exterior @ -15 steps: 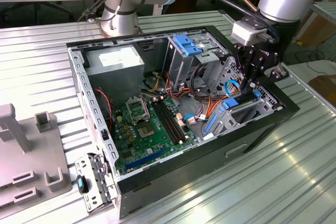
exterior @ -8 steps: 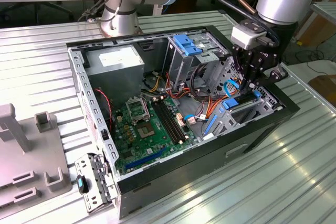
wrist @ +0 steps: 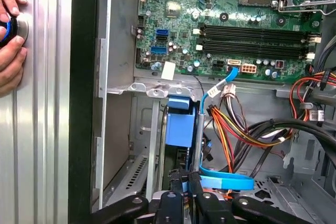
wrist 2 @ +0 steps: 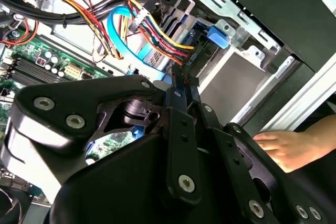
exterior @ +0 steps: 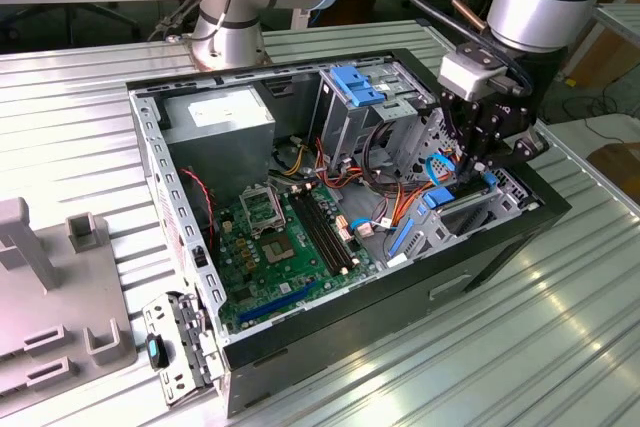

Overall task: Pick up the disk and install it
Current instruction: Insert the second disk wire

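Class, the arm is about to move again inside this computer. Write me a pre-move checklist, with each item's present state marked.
1. Case open, with its inside reachable from above: ok.
2. Gripper down inside the case, over the disk in the drive bay: ok.
3. Disk fully seated in the bay: cannot tell.
4. Blue cable clear of the gripper: not ok, as it loops right beside it.
5. Person's hand outside the case: ok.
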{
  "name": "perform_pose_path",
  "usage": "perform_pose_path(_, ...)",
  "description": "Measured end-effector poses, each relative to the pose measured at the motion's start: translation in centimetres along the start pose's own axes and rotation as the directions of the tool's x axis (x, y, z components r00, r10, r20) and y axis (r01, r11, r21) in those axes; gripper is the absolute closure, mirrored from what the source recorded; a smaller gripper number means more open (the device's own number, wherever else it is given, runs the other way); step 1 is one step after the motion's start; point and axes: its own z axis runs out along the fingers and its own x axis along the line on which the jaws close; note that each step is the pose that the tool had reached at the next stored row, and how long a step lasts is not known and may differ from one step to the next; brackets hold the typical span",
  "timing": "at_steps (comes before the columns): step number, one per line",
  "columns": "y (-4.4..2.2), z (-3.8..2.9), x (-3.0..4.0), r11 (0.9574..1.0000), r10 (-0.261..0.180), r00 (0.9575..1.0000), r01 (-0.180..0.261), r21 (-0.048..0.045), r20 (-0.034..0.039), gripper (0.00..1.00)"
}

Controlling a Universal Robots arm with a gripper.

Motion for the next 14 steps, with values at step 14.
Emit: perform_pose_path(14, -0.18, 0.07, 0.14, 0.9971, 0.076, 0.9966, -0.076, -0.0079, 0.0328, 0.84)
